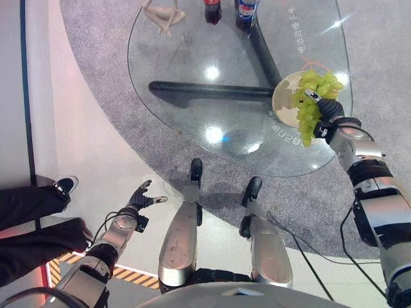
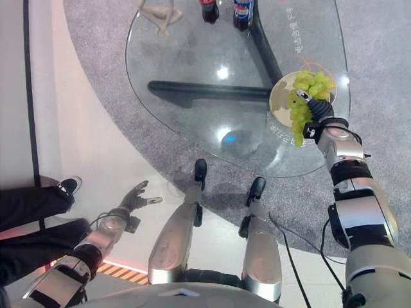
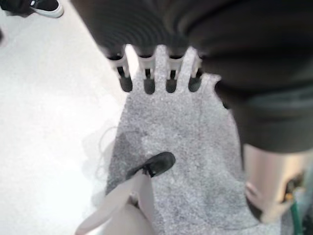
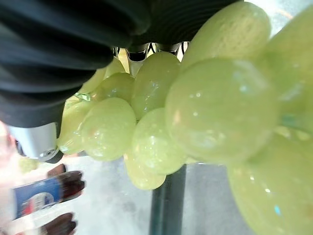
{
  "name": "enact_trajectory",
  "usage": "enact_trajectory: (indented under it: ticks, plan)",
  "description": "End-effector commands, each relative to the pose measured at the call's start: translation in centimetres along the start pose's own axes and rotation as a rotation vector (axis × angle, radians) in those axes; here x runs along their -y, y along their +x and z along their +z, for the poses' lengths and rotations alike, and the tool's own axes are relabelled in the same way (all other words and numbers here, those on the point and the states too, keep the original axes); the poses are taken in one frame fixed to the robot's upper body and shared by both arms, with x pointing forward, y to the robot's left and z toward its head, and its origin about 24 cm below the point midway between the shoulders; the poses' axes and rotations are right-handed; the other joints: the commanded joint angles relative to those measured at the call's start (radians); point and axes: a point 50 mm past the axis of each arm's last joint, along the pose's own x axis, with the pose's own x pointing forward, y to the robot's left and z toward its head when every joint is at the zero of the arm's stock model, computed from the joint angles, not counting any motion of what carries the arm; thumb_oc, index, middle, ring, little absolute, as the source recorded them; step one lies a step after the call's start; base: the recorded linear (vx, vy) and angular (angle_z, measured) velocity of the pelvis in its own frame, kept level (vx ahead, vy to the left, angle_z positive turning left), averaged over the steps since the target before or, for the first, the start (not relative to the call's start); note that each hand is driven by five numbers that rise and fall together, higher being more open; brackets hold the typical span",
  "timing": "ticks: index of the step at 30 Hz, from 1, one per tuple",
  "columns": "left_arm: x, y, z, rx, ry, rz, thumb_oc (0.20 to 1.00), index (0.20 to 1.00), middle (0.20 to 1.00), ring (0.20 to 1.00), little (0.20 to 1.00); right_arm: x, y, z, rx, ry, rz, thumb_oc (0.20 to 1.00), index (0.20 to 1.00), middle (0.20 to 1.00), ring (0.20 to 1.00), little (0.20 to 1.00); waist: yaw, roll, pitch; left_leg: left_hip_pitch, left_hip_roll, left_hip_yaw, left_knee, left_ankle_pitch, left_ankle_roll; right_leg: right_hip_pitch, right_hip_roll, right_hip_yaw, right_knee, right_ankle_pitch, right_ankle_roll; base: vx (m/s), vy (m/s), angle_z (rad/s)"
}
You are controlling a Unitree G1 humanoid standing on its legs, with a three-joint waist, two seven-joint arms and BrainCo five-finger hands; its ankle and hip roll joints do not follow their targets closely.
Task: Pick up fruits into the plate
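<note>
A bunch of green grapes (image 1: 307, 109) hangs over the near edge of a cream plate (image 1: 280, 96) at the right side of the glass table (image 1: 192, 58). My right hand (image 1: 325, 106) is at the bunch's right side, fingers curled on it, one dark-tipped finger lying across the grapes. In the right wrist view the grapes (image 4: 215, 107) sit tight against the palm. My left hand (image 1: 140, 197) hangs low beside the table at the lower left, fingers (image 3: 146, 78) straight and holding nothing.
Two dark soda bottles (image 1: 212, 9) (image 1: 246, 13) and a beige object (image 1: 164, 14) stand at the table's far edge. A dark table base (image 1: 205, 91) shows through the glass. A person's dark legs and shoe (image 1: 64, 185) are at the left.
</note>
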Motion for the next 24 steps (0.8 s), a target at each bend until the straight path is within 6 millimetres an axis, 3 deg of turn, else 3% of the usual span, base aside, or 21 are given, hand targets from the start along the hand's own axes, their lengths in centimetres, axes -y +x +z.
enact_trajectory:
  ticks: [1,12,20,22,23,24]
  plan:
    - [1.0,0.1,0.4,0.014,-0.015,-0.014,1.000,1.000,1.000,1.000,1.000,2.4,-0.1,4.2,0.069,-0.133,-0.091,0.200,0.200,0.200,0.200,0.200,0.005,0.025,-0.030,0.004,-0.090,0.015,0.056,-0.134,0.037,-0.130,-0.004,0.004,0.207,-0.083,-0.024,0.00,0.000,0.00]
    - [1.4,-0.1,0.4,0.026,-0.013,-0.032,1.000,1.000,1.000,1.000,1.000,4.3,0.0,4.5,-0.050,-0.285,-0.217,0.200,0.200,0.200,0.200,0.200,0.017,0.048,-0.030,-0.045,-0.093,0.027,0.063,-0.124,0.039,-0.194,-0.012,0.004,0.232,-0.082,-0.021,0.00,0.002,0.00]
    - [1.2,0.1,1.1,0.056,-0.013,-0.032,1.000,1.000,1.000,1.000,1.000,5.3,-0.2,5.8,-0.051,-0.324,-0.303,0.200,0.200,0.200,0.200,0.200,0.018,0.051,-0.030,-0.066,-0.090,0.033,0.064,-0.115,0.040,-0.219,-0.009,0.006,0.235,-0.072,-0.021,-0.01,0.000,-0.04]
    - [1.3,0.0,1.0,0.053,-0.013,-0.035,1.000,1.000,1.000,1.000,1.000,5.5,-0.3,5.9,-0.048,-0.321,-0.331,0.649,0.649,0.649,0.649,0.649,0.018,0.051,-0.030,-0.060,-0.091,0.033,0.063,-0.119,0.040,-0.215,-0.009,0.007,0.239,-0.079,-0.020,0.00,0.000,0.00]
    - [1.3,0.0,1.1,0.056,-0.013,-0.034,1.000,1.000,1.000,1.000,1.000,5.6,-0.3,6.3,-0.036,-0.329,-0.353,1.000,1.000,1.000,1.000,1.000,0.018,0.053,-0.030,-0.067,-0.090,0.034,0.065,-0.115,0.040,-0.222,-0.009,0.007,0.237,-0.072,-0.020,0.00,0.000,0.00]
    - [1.2,0.0,1.1,0.056,-0.012,-0.035,1.000,1.000,1.000,1.000,1.000,5.7,-0.4,6.5,-0.029,-0.329,-0.369,1.000,1.000,1.000,1.000,1.000,0.017,0.053,-0.030,-0.067,-0.089,0.035,0.065,-0.115,0.041,-0.223,-0.009,0.008,0.237,-0.071,-0.019,0.00,0.000,0.00]
